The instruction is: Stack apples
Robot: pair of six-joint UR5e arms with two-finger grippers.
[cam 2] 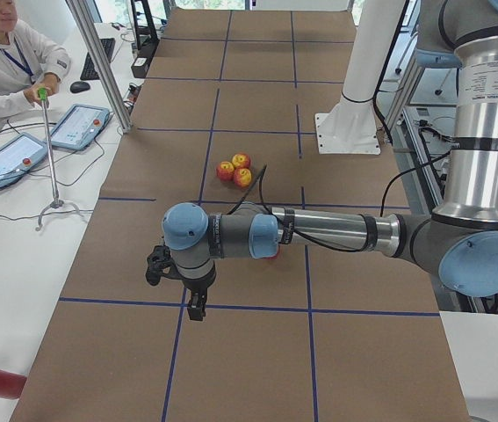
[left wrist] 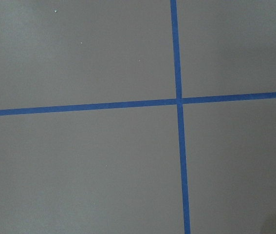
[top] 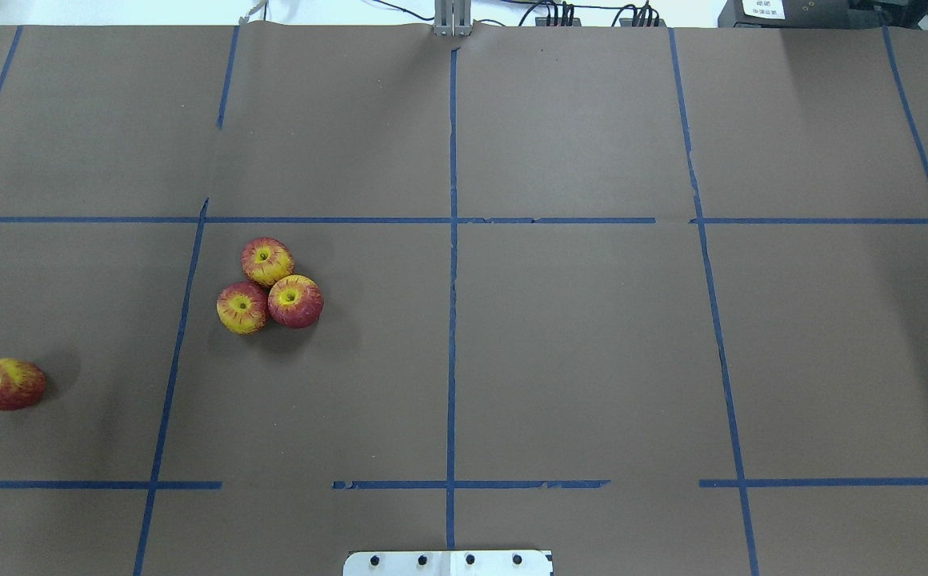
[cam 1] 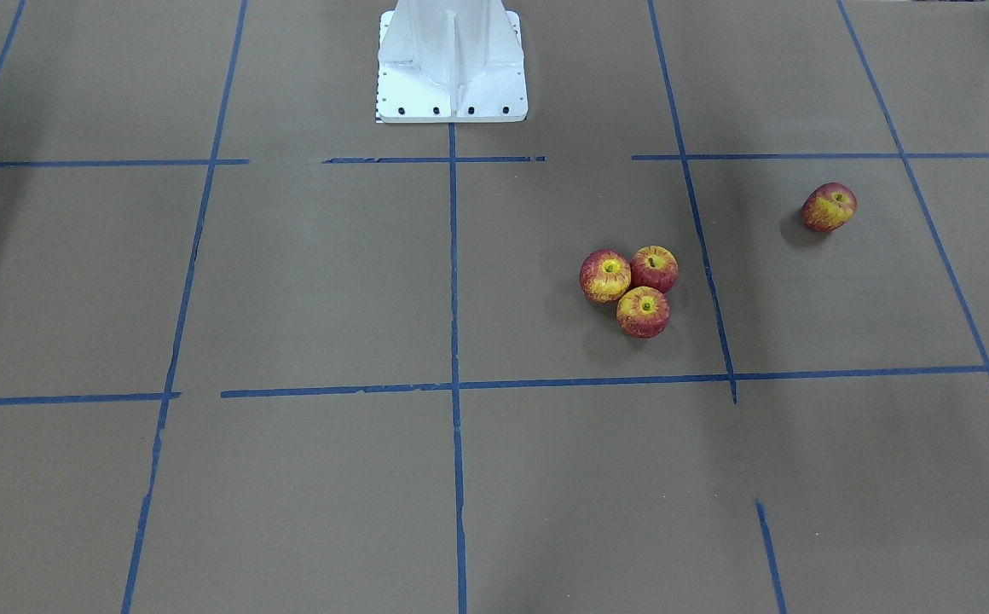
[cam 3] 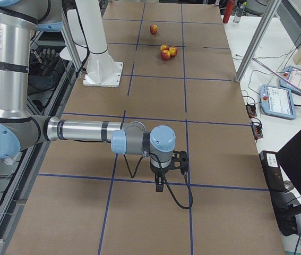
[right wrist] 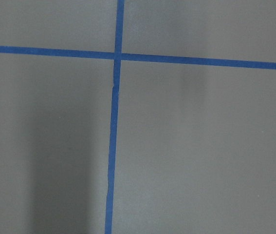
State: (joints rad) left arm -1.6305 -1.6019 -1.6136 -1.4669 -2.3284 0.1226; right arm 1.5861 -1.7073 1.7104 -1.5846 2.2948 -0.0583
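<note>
Nothing's stacked yet. A trio of apples (top: 267, 261) sits huddled together, all touching, stem dimples up. They're on the robot's left half of the brown-paper worktop (top: 592, 360), just inside a blue tape line (top: 183, 320). The fourth apple (top: 8, 384) is off by itself, further out to the left across that tape line. It's tipped over, so its dimple points off to the side.

Both arms are well away from the fruit. The left claw (cam 2: 195, 312) and right claw (cam 3: 160, 186) each hang over a tape crossing. Only the side cameras catch them, so I honestly can't tell if either one is released or clenched.

Handling guess: they look glossy and hard, like plastic, so probably light, stiff and a bit slippery. They're also round, so they'll roll if nudged. I'd pinch the loner across its widest part, on the sides rather than top and bottom. Then I'd set it into the hollow the trio makes. Let go gently or the base will scatter.
</note>
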